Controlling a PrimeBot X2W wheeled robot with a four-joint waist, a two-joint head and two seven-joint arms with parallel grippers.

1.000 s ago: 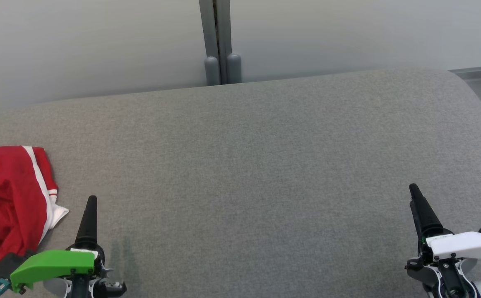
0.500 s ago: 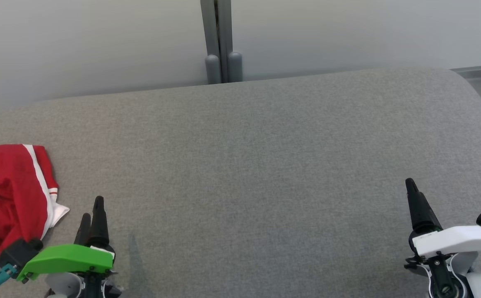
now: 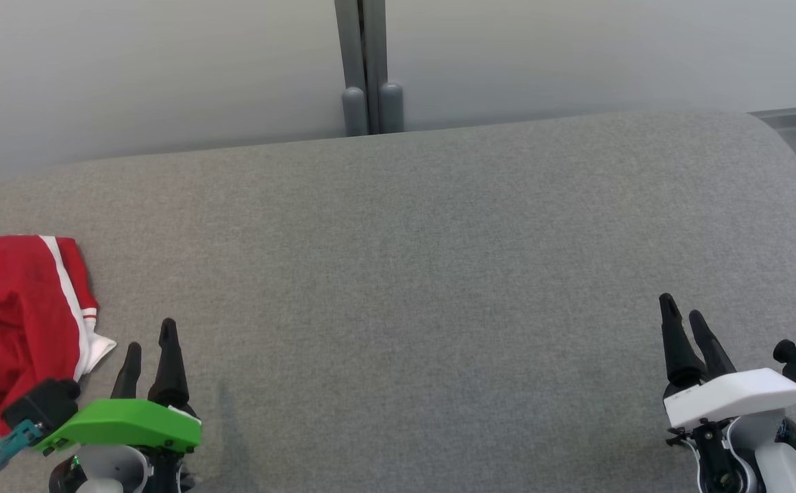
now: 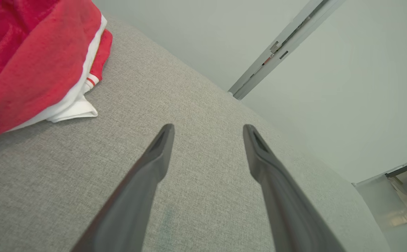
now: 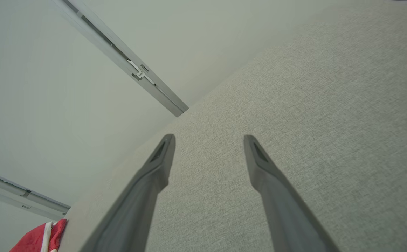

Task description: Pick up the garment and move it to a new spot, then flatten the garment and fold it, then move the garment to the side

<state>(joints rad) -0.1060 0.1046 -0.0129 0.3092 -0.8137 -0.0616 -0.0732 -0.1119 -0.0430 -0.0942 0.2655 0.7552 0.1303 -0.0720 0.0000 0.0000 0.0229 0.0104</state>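
Red garment with a white side stripe is crumpled in a heap at the left edge of the grey fabric tabletop, part of it cut off by the frame. A white hem corner sticks out toward the middle of the tabletop. I can't tell what kind of garment it is from this heap.

Left tool is near the front edge, just beside that white corner and not touching the cloth. Fingers spread, nothing between them. In my left wrist view the left tool hovers over bare fabric, and the garment fills the upper left, clear of both fingertips. The green wrist cover sits behind the fingers.

Right tool is near the front right corner, well apart from the garment. In my right wrist view its fingers are parted too, empty, over bare tabletop. The garment shows as a small red patch in the lower left. The white wrist cover is on that arm.

Behind the far edge is a pale wall, with a grey vertical post at about its middle.
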